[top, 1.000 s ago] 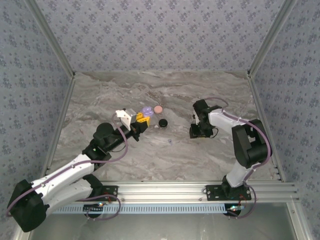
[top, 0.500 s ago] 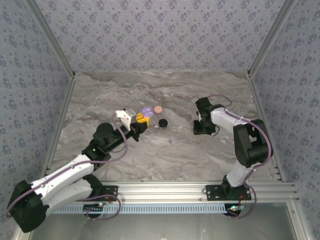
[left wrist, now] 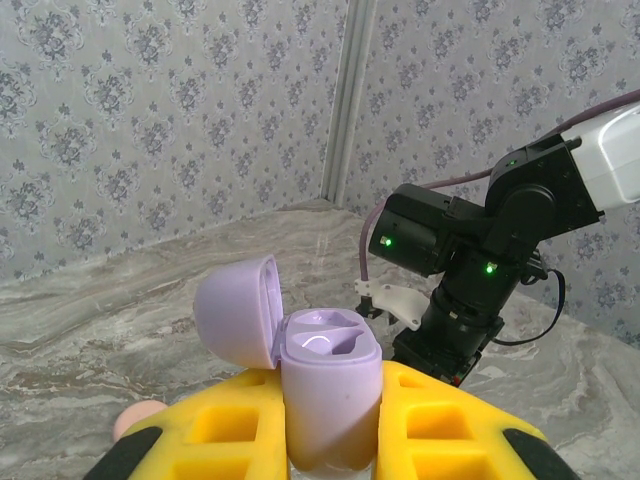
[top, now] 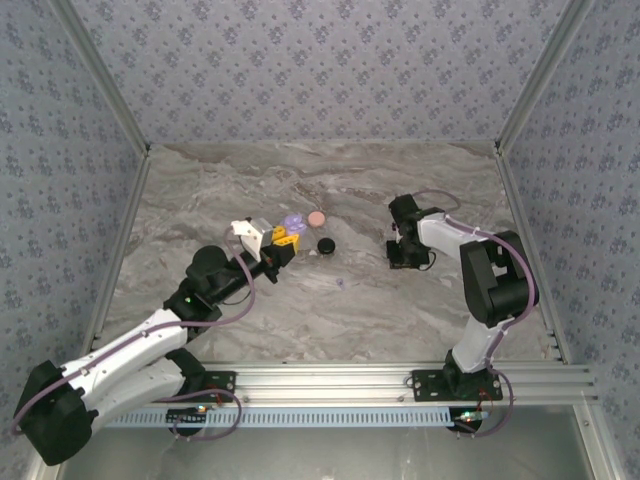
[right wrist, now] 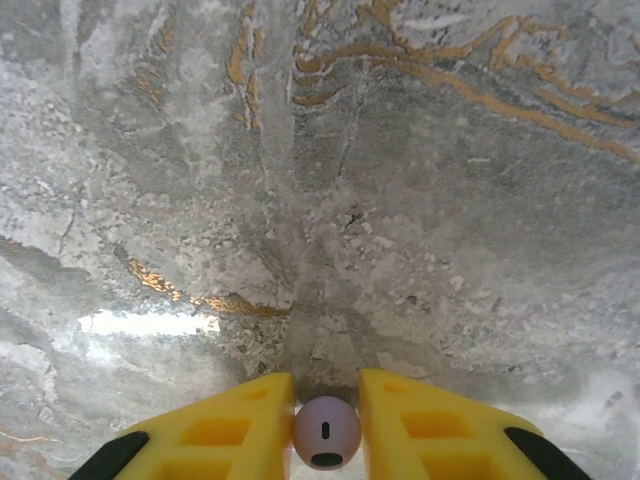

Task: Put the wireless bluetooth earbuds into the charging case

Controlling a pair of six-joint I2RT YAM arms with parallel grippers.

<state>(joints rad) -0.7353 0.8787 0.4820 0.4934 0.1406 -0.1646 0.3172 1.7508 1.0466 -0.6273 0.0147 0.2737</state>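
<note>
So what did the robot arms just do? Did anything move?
The right gripper shifted a little toward the back of the table and pinched shut on a lavender earbud. The left gripper stayed clamped on the open lavender case, and the pink case and black case sat where they were.

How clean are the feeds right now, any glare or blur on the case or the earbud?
Left wrist: the lavender case is sharp, with a small bright glint inside its open top. Right wrist: the lavender earbud is in focus, but a white glare streak sits on the table left of it in the picture. Top external: even light, both too small for detail.
</note>
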